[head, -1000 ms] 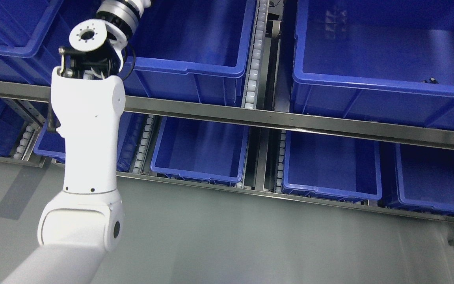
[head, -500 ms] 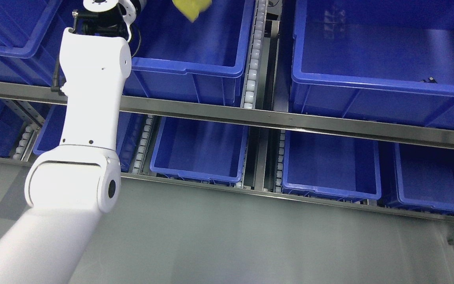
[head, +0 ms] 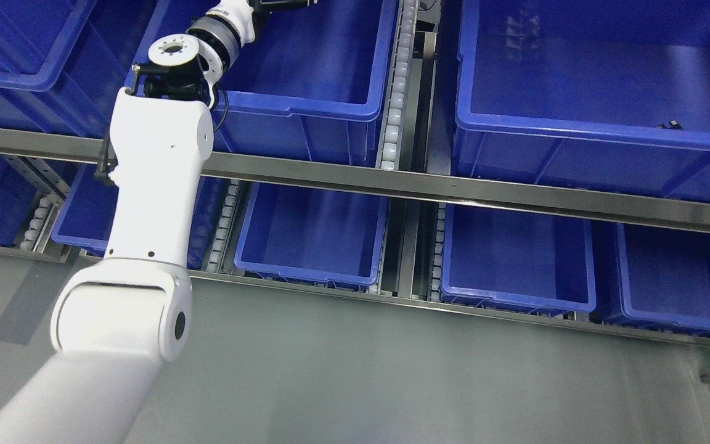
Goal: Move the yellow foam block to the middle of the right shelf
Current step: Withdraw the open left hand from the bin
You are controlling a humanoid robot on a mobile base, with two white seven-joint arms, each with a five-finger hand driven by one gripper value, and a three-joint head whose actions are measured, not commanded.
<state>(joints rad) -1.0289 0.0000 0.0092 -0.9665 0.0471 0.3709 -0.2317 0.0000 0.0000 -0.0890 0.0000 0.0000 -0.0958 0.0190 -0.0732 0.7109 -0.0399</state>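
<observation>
My left arm (head: 158, 160) rises from the lower left, and its wrist (head: 225, 31) reaches over the upper middle blue bin (head: 330, 108). Only the dark base of my left hand (head: 281, 4) shows at the top edge; the rest is cut off by the frame. No yellow foam block shows anywhere in the head view. The upper right blue bin (head: 577, 132) stands to the right of the roller track (head: 395, 92).
A steel shelf rail (head: 453, 188) crosses below the upper bins. Beneath it sit lower blue bins (head: 312, 271) (head: 515, 296). A small dark object (head: 669, 125) lies in the upper right bin. Grey floor (head: 392, 370) fills the bottom.
A yellow block showed at the top edge over the middle bin half a second ago and is now out of frame. The left arm's elbow and wrist have shifted right and slightly down.
</observation>
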